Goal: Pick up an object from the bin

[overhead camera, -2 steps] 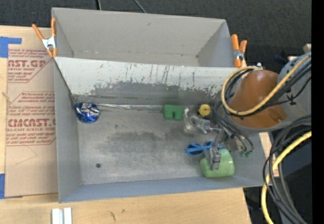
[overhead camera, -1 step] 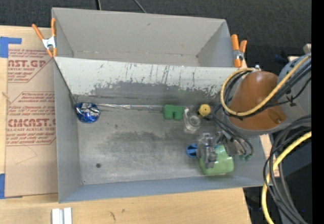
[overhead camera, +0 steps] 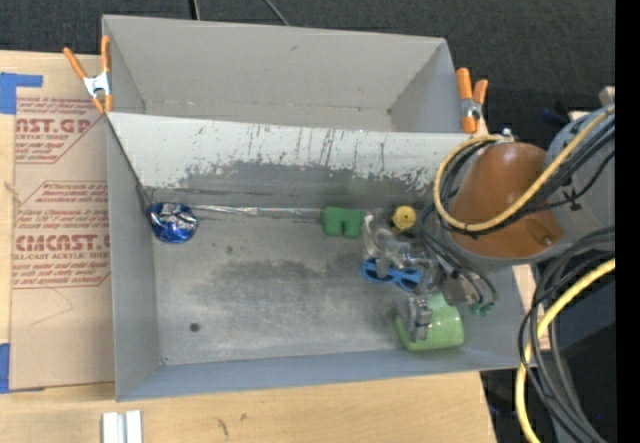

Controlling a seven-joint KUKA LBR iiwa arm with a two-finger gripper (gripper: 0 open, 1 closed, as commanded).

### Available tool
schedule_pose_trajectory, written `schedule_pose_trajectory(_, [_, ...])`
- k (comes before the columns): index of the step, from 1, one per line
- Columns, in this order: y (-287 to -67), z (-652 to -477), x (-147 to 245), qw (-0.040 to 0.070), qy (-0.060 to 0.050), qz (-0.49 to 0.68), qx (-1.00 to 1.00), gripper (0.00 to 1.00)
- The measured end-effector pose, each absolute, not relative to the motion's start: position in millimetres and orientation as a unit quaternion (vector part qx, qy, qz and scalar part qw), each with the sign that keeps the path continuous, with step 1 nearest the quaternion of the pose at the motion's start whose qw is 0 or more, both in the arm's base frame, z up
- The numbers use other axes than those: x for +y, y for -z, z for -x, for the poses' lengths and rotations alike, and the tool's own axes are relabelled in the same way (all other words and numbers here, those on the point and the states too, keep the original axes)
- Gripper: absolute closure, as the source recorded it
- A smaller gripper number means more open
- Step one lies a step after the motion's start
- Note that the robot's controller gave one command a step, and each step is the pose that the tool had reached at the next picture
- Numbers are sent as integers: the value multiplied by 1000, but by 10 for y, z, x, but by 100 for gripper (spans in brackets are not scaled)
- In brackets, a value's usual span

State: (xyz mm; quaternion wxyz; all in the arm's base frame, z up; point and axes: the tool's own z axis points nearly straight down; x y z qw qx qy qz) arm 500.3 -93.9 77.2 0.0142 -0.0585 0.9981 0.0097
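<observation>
Showing the KUKA arm's end effector [overhead camera: 412, 276] low inside the grey metal bin [overhead camera: 250, 336], w/ the orange wrist cover [overhead camera: 505, 199] and looped yellow/black cables [overhead camera: 447, 193] just to its upper R in the camera view. A small blue object [overhead camera: 381, 273] lies immediately L of the end effector, touching or nearly touching it; contact can't be confirmed. A light-green, roughly cylindrical object [overhead camera: 440, 329] lies on its side directly below the end effector in the view, close to the bin's near wall, and the metal parts of the tool overlap its top edge. Whether the end effector is open or closed can't be told, and no object can be made out in its grip. Up and slightly L of the end effector, a small yellow item [overhead camera: 404, 218] rests near the foot of the sloped back wall. Further L along the same wall line is a green block w/ a notch in its lower side [overhead camera: 342, 221], apart from the tool. Far L of the end effector, well apart from everything else, a blue-and-white ball-like object [overhead camera: 173, 222] sits at the bin's L wall. Bin floor betw. ball and end effector is scuffed bare metal.
</observation>
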Motion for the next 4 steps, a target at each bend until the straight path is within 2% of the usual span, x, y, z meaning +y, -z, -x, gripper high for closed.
schedule_pose_trajectory(1, [-768,-5511,-1038,6,-11,31,999,0])
schedule_pose_trajectory(2, [-723,-5458,-1159,4,0,33,999,100])
schedule_pose_trajectory(3, [-745,-5237,-1107,13,1,-44,999,100])
schedule_pose_trajectory(4, [-2556,-5499,-1209,6,1,24,1000,100])
